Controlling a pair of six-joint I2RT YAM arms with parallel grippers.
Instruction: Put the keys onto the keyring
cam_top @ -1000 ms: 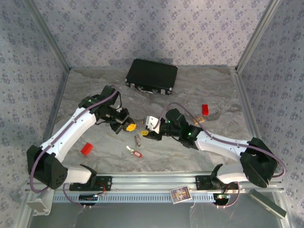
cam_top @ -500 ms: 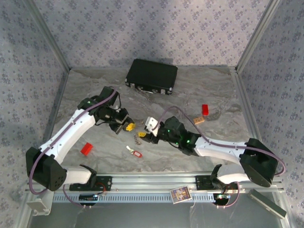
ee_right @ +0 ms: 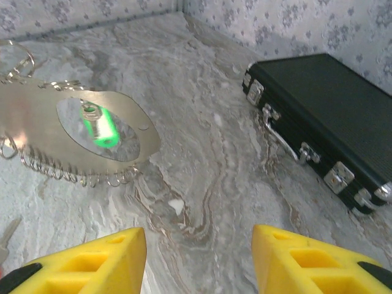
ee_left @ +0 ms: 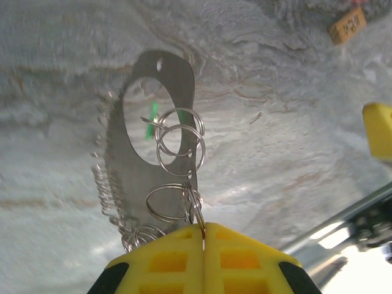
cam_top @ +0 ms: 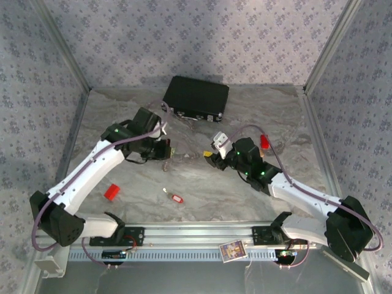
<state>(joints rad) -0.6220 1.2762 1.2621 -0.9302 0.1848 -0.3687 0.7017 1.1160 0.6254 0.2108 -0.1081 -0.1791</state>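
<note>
Pinching tight, the left end effector [ee_left: 204, 228] has its yellow fingers pressed together on a small ring of the keyring [ee_left: 177, 70], holding it over the counter's [cam_top: 233, 190] middle. The green-tagged key [ee_right: 99, 128] shows through its hole. The red-tagged key [cam_top: 176, 197] lies loose toward the near edge. The right end effector [ee_right: 197, 236] hovers spread wide, gripping nothing. Grey marbled surface, a black case [cam_top: 196, 98] at the far edge, patterned walls [cam_top: 196, 37] around.
</note>
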